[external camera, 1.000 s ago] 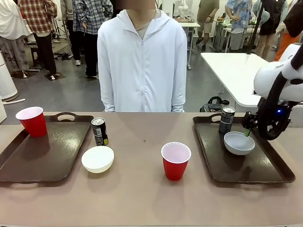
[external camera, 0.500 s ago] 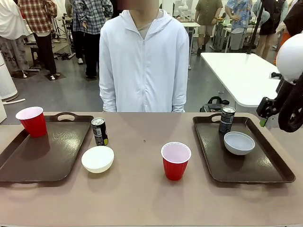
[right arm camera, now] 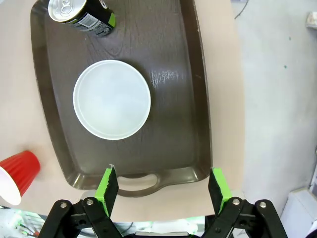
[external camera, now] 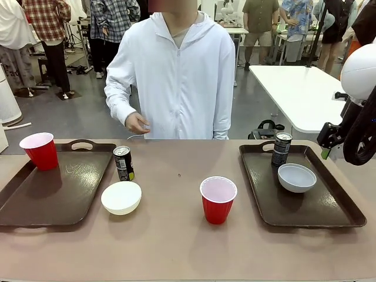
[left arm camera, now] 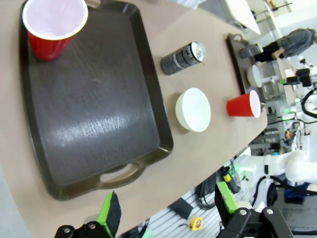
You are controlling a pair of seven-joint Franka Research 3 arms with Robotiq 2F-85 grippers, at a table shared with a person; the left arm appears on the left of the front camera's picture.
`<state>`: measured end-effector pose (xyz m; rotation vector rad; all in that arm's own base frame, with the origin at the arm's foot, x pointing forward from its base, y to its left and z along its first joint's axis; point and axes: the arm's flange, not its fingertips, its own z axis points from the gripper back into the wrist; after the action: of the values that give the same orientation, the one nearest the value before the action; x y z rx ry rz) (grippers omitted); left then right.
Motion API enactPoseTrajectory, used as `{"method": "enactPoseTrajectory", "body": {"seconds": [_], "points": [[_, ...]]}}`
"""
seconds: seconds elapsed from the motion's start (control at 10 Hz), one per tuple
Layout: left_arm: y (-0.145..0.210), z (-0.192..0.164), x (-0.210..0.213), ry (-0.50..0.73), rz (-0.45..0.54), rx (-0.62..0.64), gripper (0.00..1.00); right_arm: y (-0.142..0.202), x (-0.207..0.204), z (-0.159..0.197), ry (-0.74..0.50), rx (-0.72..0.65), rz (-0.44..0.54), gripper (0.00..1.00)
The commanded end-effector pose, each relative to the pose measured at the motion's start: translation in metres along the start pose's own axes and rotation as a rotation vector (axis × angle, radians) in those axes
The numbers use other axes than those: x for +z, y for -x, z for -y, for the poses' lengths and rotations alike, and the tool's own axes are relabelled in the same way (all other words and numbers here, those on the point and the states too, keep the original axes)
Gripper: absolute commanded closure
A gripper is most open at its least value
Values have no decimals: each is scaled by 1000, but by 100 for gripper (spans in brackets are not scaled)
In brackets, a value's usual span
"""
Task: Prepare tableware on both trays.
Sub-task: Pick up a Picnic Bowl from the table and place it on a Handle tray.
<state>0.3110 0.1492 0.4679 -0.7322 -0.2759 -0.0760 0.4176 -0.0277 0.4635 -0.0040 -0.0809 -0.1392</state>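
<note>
Right tray (external camera: 317,205) has can (external camera: 281,148) + grey-blue bowl (external camera: 296,177); right hand (right arm camera: 161,184) released, empty, above it. Left hand (left arm camera: 168,203) released too. Next, I'd guess: red cup (external camera: 218,200), centre frame on counter (external camera: 176,247), onto that tray.

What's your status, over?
Left pincer, right pincer open, empty. Right tray has can and grey bowl; left tray has one red cup. White bowl, second can, second cup on table. Person's hand raised near far edge.
</note>
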Motion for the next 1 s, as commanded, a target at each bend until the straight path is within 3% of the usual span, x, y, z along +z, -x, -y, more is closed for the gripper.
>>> {"method": "enactPoseTrajectory", "body": {"seconds": [0.0,0.4,0.5,0.9], "points": [[0,0,1,7,5,7,0,-1,-2,0,0,-7,13,5],[0,0,0,0,0,0,0,-1,-2,0,0,-7,13,5],[-11,21,10,-140,27,-2,0,0,0,0,0,0,0,5],[-31,129,24,-336,-35,-155,0,10,52,79,-363,15,-5,5]]}}
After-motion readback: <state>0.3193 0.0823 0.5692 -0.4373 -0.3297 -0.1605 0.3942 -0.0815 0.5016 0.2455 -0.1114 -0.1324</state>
